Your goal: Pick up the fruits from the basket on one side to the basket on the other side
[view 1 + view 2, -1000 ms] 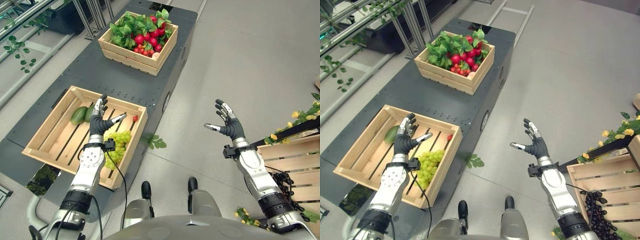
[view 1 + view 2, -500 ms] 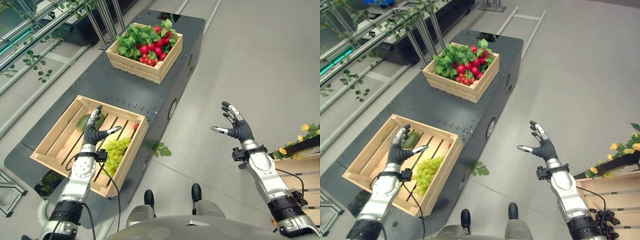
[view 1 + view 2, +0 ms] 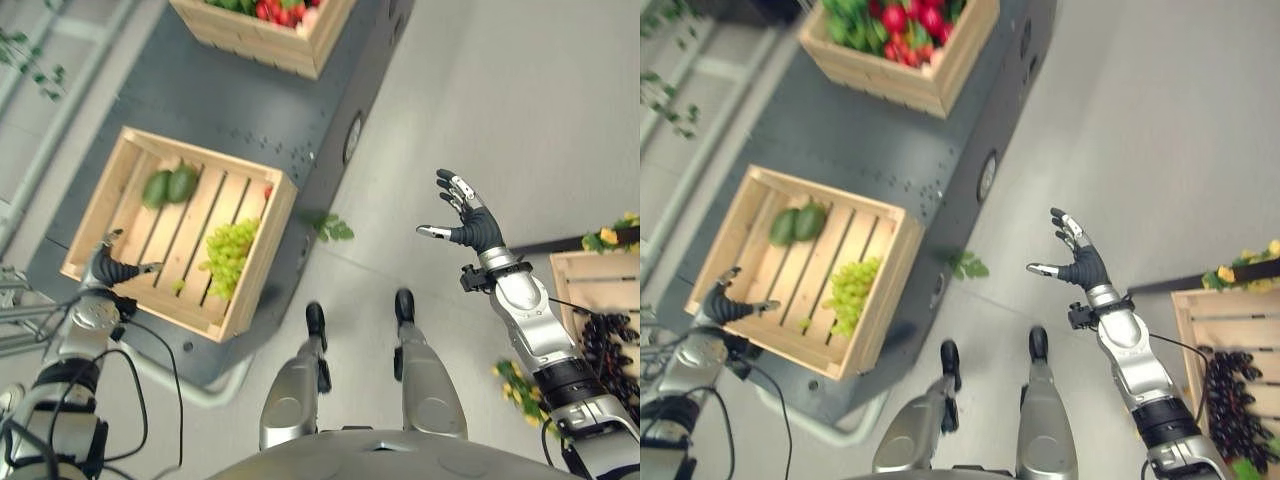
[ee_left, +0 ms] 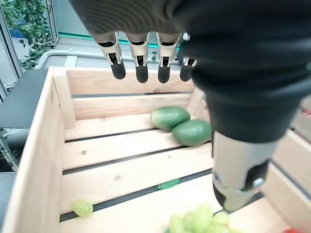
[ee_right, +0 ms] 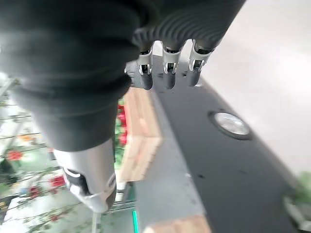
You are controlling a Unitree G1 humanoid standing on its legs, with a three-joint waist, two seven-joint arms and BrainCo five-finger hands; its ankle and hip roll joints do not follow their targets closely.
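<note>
A dark platform [image 3: 225,110] carries two wooden crates [image 3: 175,228] [image 3: 262,28] (set apart).

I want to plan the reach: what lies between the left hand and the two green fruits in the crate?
Bare wooden slats only, as the left wrist view shows. The left hand is open above the crate; the green fruits lie beyond, the grapes aside.

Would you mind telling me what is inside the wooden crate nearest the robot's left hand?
The wooden crate holds two green avocados, a bunch of green grapes, one loose grape and something small and red by its far wall. Nothing inside looks covered.
</note>
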